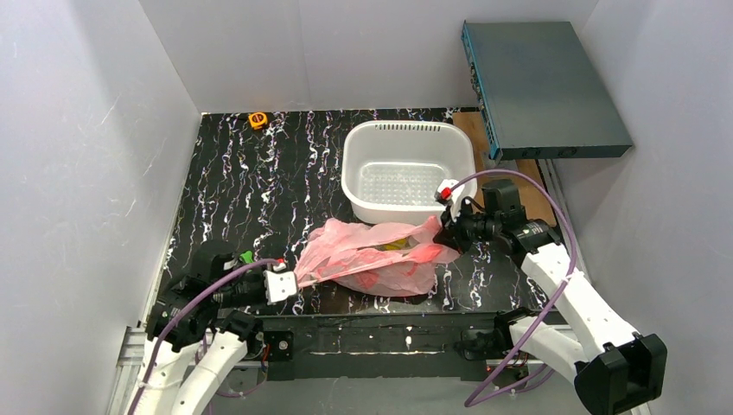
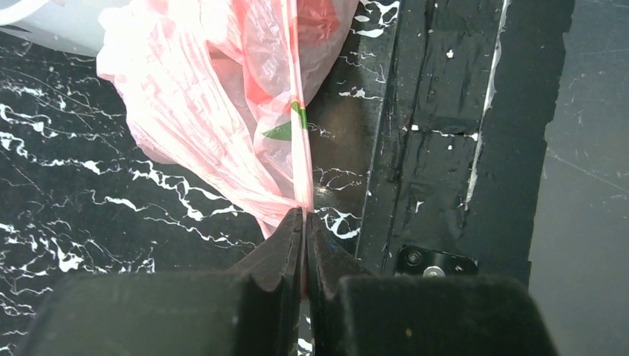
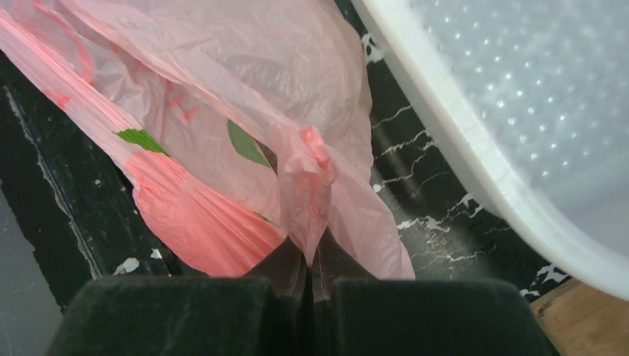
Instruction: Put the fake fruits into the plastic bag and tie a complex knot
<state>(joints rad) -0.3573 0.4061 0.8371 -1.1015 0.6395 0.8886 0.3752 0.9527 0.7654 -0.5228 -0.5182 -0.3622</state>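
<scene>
Black marbled table (image 1: 242, 190) carries the bag (image 1: 372, 264) just in front of the basket (image 1: 349, 173), a yellow fruit (image 1: 394, 245) showing through it. Left gripper (image 1: 292, 282) and right gripper (image 1: 444, 226) each clench a stretched end of the bag, so knotting seems in hand. Next, those ends must cross without slipping.

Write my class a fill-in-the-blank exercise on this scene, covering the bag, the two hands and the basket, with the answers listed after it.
1. The left hand and the right hand are each ___ on the plastic bag.
2. The bag lies ___ the two hands.
3. Through the bag shows a small ___ fruit.
4. The ___ basket stands beyond the bag.
Missing words: shut; between; yellow; white.
</scene>
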